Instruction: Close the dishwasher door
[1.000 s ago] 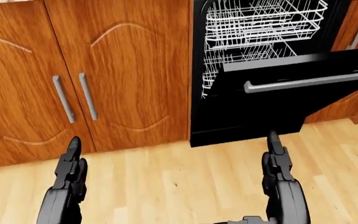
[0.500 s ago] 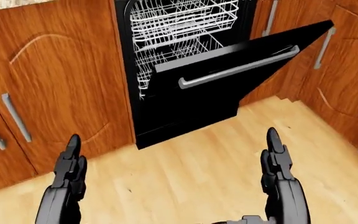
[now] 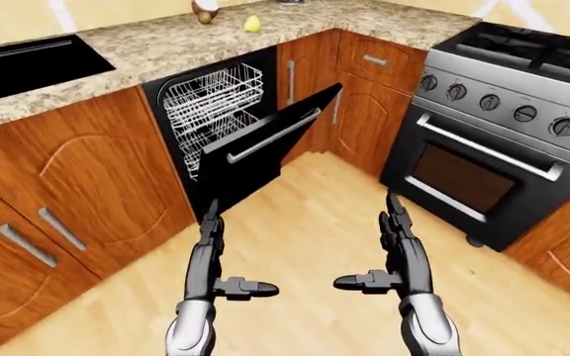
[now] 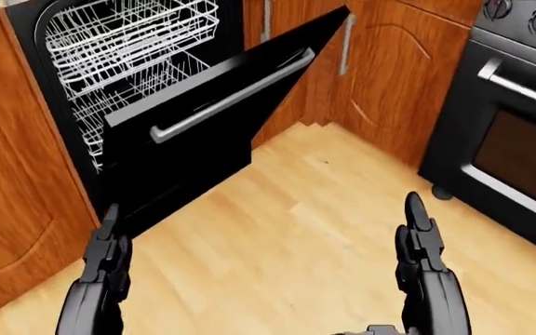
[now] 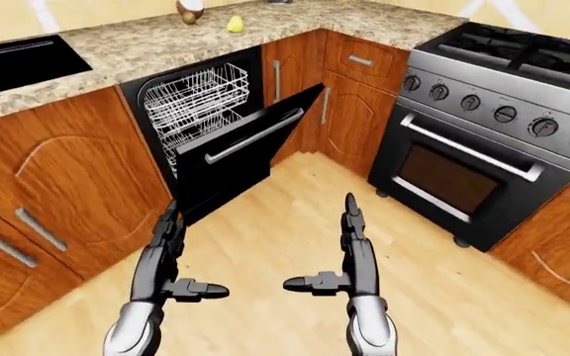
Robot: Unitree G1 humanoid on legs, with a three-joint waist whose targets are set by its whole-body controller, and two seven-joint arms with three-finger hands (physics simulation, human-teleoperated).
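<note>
Your left hand (image 3: 209, 256) and right hand (image 3: 400, 252) are both released, fingers straight, thumbs turned inward, gripping nothing. Bare wooden floor (image 3: 315, 215) lies between them and ahead. The dishwasher door (image 3: 265, 148) hangs half-open at far left (racks (image 3: 215, 96) exposed), its free edge near the corner cabinet (image 3: 364, 119); the oven (image 3: 483, 163) stands right.

Light wood plank floor (image 3: 315, 215) spans the kitchen; oven (image 3: 483, 159) stands on it at right, wooden base cabinets (image 3: 57, 193) at left. Speckled granite counter (image 3: 166, 41) runs along the top of the left-eye view. A small yellow fruit (image 3: 253, 24) and a brownish round item (image 3: 205, 10) lie on it, near each other. Black sink (image 3: 22, 63) is set into it at left.
</note>
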